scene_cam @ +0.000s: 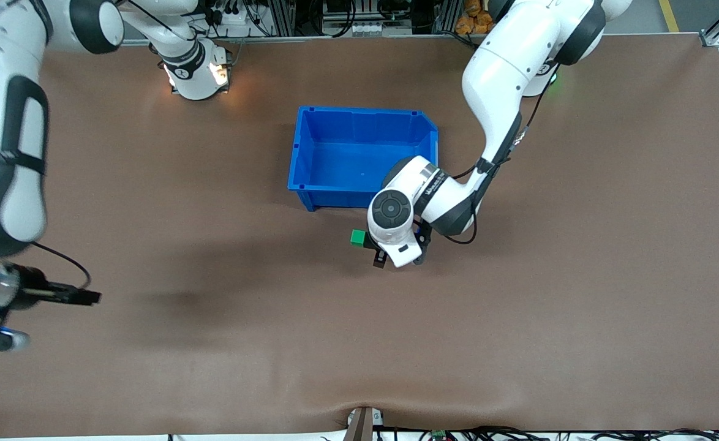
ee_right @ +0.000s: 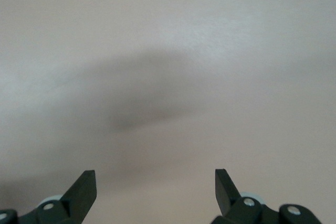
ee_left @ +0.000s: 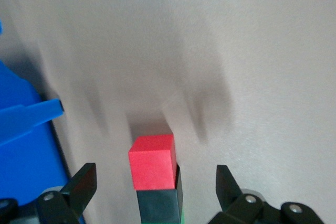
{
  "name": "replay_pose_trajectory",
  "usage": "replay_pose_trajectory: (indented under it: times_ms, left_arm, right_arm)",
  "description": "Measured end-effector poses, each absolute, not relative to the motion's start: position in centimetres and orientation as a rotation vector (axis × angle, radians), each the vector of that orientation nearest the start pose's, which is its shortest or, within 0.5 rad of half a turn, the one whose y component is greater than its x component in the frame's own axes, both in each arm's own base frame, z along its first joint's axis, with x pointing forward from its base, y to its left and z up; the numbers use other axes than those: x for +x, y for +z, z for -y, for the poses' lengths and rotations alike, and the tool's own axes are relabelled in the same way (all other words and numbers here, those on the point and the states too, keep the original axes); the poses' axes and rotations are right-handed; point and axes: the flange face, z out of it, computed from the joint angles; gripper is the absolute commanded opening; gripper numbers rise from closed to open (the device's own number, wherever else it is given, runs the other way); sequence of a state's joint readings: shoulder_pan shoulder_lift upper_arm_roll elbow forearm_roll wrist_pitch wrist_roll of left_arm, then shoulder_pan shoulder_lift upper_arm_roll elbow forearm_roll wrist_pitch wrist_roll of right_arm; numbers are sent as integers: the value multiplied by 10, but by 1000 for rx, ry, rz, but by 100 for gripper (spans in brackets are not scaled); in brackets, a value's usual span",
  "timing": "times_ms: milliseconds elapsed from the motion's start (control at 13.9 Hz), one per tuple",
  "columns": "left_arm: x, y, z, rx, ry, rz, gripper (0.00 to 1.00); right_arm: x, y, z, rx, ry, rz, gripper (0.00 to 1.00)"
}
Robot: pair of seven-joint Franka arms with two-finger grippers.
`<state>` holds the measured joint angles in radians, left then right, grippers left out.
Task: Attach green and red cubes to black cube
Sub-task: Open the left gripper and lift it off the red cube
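Here the left gripper (ee_left: 152,187) is seen low over the tabletop (scene_cam: 580,275), just nearer the front camera than the blue bin (scene_cam: 310,177), with its fingers (ee_left: 81,184) spread wide on either side of a row of three cubes and touching none of them. In the left wrist view the red cube (ee_left: 152,161) is found pressed against the black cube (ee_left: 157,205), and a thin edge of the green cube (ee_left: 181,217) is visible at the black cube's other end, so the three are lined up in contact. In the front view only the green cube (scene_cam: 357,237) is shown clearly, resting on the tabletop beside the gripper toward the right arm's end; the other two are hidden under the wrist. The right gripper (ee_right: 155,187) is moving fast above bare tabletop at the right arm's end, well apart from the cubes, with its fingers (ee_right: 84,187) wide and nothing between them.
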<state>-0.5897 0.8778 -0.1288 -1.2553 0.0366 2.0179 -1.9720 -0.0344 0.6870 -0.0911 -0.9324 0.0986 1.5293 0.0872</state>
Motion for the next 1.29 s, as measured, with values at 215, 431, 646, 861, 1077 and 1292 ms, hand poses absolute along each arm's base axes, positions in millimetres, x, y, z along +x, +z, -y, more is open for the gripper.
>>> replay_pose_trajectory:
  times_ms: [215,431,646,861,1077,1292]
  left_arm:
    - [581,243,456,-2485,141,1751,100]
    - [596,283,434,-2559,137,1666,100]
    - [609,351,411,-2695,95,1555,100]
    - [624,416,373,-2838,37,1400,100]
    - [633,475,325,-2935,-14,1239,100]
    - [637,521,273,-3007,-47,1051,100]
  right_arm:
    - [673,573,63,-3070,149,-256,100]
    - [631,605,54,-3056,173,-228,100]
    - [595,608,43,-3078,207,-201,100]
    - [569,614,21,-3108,136,-105,100]
    - [569,635,7,-3158,31,-54,100]
    - [564,642,14,-3150,56,5,100]
